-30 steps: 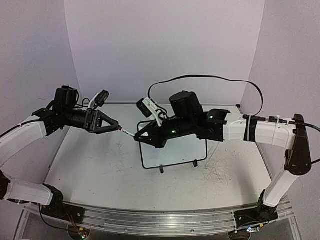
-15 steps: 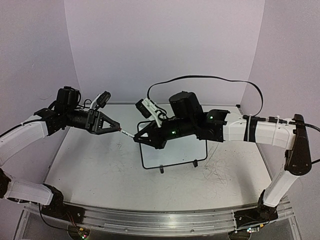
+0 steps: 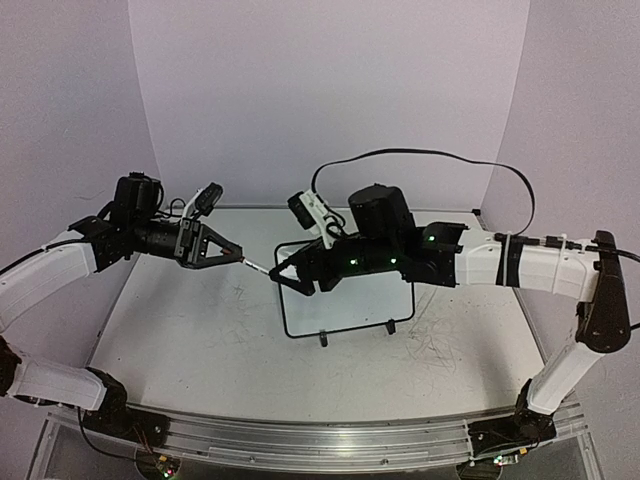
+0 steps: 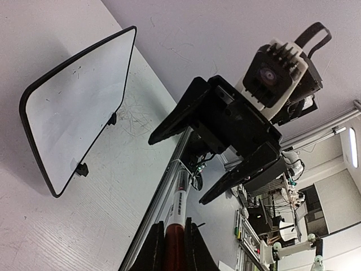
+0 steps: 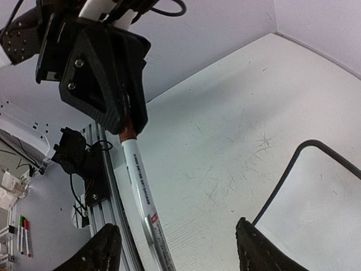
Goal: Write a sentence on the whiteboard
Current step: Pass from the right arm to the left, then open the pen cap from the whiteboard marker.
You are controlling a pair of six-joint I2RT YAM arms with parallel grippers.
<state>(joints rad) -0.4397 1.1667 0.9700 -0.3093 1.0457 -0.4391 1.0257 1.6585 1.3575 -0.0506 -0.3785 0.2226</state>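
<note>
Above the tabletop [image 3: 180, 330], left of centre, my left tool [image 3: 234, 257] is clenched on the dark-red end of the marker [image 3: 258, 266], with the barrel pointing right. My right tool [image 3: 283, 276] stands released, 1 finger on either side of the white barrel, with no contact that I can see. Under the right arm the whiteboard [image 4: 79, 107] stands on its 2 feet, face blank. Judgement: a handover or uncapping is in hand. To do it well, centre the barrel between the right fingers, close squarely near the label, confirm the grip, then pull along the marker's axis.
</note>
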